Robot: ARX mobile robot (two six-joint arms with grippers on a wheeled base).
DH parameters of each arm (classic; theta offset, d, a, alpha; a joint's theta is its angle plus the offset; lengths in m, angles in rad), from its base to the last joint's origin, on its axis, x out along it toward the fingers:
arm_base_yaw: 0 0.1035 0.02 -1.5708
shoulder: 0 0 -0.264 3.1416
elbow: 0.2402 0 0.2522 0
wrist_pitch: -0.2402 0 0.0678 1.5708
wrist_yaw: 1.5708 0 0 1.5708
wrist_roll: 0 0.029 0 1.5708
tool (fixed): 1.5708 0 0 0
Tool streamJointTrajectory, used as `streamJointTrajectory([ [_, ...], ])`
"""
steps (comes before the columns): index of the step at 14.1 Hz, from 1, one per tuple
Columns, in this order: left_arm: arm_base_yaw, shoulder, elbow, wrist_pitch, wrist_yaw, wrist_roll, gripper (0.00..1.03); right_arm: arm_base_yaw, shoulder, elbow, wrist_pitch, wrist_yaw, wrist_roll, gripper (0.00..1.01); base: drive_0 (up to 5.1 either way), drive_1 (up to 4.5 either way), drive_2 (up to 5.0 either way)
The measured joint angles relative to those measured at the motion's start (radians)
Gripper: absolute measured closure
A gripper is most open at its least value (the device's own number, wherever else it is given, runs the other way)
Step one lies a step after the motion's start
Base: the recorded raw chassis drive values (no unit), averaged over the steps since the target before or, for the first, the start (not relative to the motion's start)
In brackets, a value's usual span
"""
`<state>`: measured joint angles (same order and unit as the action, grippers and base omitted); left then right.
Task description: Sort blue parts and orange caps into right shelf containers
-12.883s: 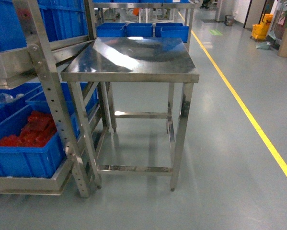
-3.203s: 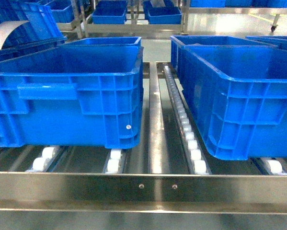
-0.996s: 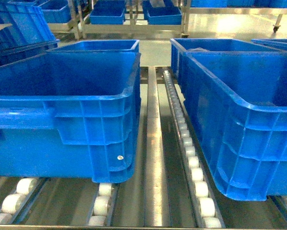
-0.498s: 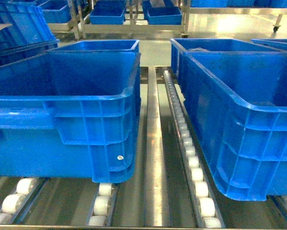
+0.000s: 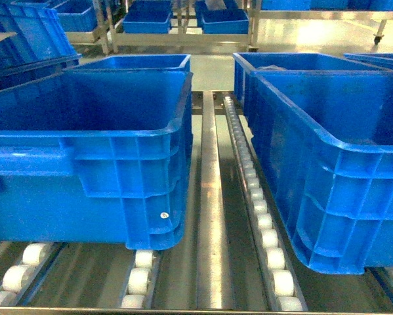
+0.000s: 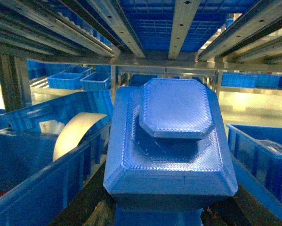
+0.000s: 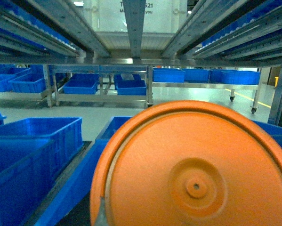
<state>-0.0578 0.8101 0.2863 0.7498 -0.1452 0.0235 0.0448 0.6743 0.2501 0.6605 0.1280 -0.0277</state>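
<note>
Writing behind orange cap (image 7: 192, 174) too blurred to read

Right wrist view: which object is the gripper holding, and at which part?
An orange cap fills the view, apparently held; the fingers and the place of the hold are hidden.

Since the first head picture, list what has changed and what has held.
The head view changed entirely: from a bare steel table beside a rack to two blue crates on a roller shelf, left crate and right crate. It then drew closer and, over the last second, held steady. The crates themselves kept their places. The wrist views now show a blue part and an orange cap close up.
</note>
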Motion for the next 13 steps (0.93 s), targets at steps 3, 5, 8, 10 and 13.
streamJointTrajectory([
  [3,-0.034,0.664,0.449,-0.183,0.027,-0.051,0.58,0.017,0.68,0.409,-0.065,-0.008,0.024,0.48,0.0,0.0,0.0],
  [5,-0.057,0.78,0.605,-0.176,0.005,-0.071,0.3,0.041,0.836,0.599,-0.055,0.081,0.011,0.21,0.0,0.0,0.0],
  [8,-0.063,0.745,0.622,-0.143,0.015,-0.076,0.03,0.068,0.86,0.599,-0.007,0.112,0.005,0.03,0.0,0.0,0.0],
  [10,-0.072,0.729,0.571,-0.137,0.013,-0.072,0.05,0.091,0.874,0.562,0.025,0.197,-0.053,0.03,0.0,0.0,0.0],
  [13,-0.066,0.661,0.467,-0.013,0.021,-0.047,0.2,0.076,0.811,0.456,0.133,0.041,-0.043,0.2,0.0,0.0,0.0],
])
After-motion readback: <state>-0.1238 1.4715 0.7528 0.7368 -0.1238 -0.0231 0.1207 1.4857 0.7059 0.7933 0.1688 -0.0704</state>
